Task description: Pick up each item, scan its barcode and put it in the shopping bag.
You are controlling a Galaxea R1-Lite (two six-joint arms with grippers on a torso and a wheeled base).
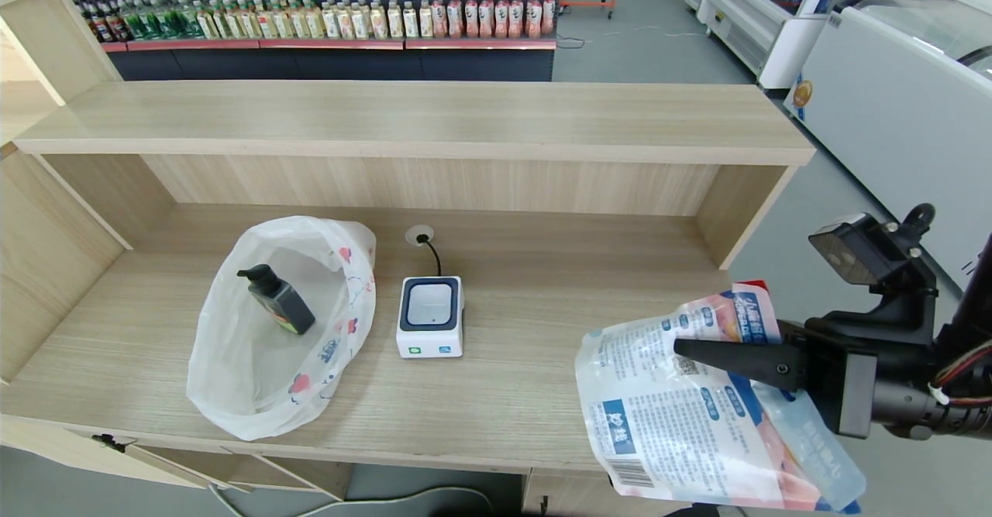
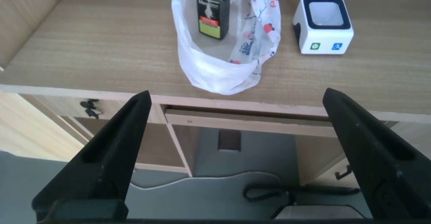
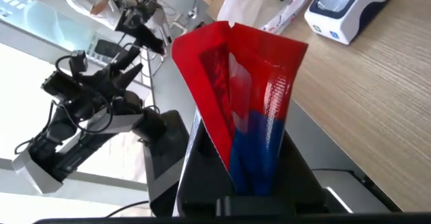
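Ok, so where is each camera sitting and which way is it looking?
Head view: on the robot's head, looking forward and down at the counter; the right gripper holds a pouch on the right.
Left wrist view: on the left arm, in front of the counter, looking over its front edge past the open left gripper.
Right wrist view: on the right arm, looking past its gripper and the pouch toward the counter.
Shared: all three show the scanner and shopping bag.

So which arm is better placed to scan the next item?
Right. The right hand grips the white-and-blue plastic pouch off the light wooden counter's right end, probably an easy swing to the white box-shaped scanner. The left hand hangs open and empty in front of the counter.
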